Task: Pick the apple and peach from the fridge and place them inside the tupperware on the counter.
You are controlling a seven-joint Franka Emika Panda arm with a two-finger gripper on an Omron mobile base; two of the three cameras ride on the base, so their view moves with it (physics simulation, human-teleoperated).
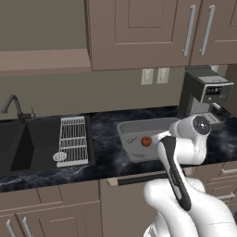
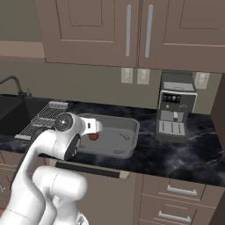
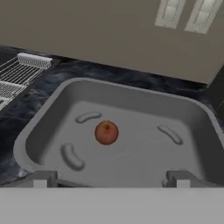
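One fruit, the apple (image 3: 106, 132), lies on the floor of the tub (image 3: 52, 107), near its middle and clear of all four walls. It reads dark red-brown in the hand view; it also shows in the left base view (image 1: 146, 141) and in the right base view (image 2: 93, 136), partly screened there by the arm. It touches nothing but the tub floor.

Tub: it sits flat on the counter (image 1: 105, 139), between the wire rack (image 1: 73, 139) on the left and the coffee machine (image 2: 176, 105) on the right. It stands near the counter's front edge (image 2: 176, 160). Three raised oblong ridges mark its floor around the apple.

Gripper (image 3: 111, 178): it hangs over the near rim of the tub, looking down into it. Both fingertips (image 3: 43, 178) stand far apart at the bottom of the hand view, with nothing between them. The jaws are wide and empty. The apple lies ahead of the tips, apart from them.

Surroundings: the rack rests on the sink's (image 1: 32, 143) right side, and a faucet (image 1: 14, 107) stands behind the sink. Two wall outlets (image 2: 134, 75) sit on the backsplash above the tub. Wall cabinets (image 2: 110, 30) hang above; a dishwasher (image 2: 88, 169) under the tub stands closed.
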